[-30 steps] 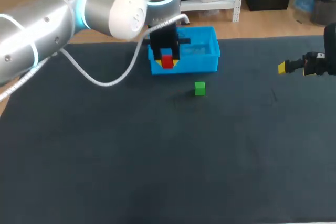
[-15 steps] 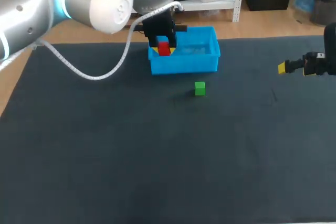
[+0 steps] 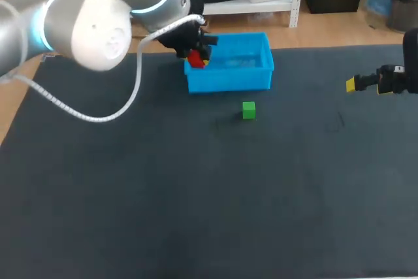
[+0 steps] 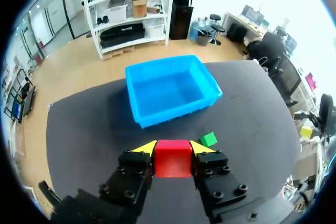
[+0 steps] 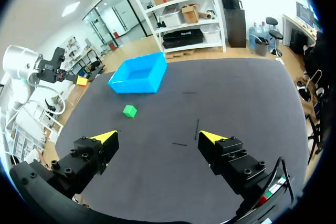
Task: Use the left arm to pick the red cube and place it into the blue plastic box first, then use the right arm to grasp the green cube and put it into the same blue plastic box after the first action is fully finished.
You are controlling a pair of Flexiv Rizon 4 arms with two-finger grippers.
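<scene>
My left gripper is shut on the red cube, holding it in the air by the blue plastic box's left end. In the left wrist view the red cube sits between the yellow tips of the left gripper, with the empty blue box ahead and the green cube just beside it. The green cube lies on the mat in front of the box. My right gripper stands open at the table's right edge. In the right wrist view, the right gripper points toward the green cube and blue box.
A black mat covers the table, bare apart from the box and the green cube. My left arm's white cable hangs in a loop over the mat's left part.
My left arm has swung left and tilted, carrying the red cube from the box's front left corner to above its left end. The right arm and green cube stayed put.
</scene>
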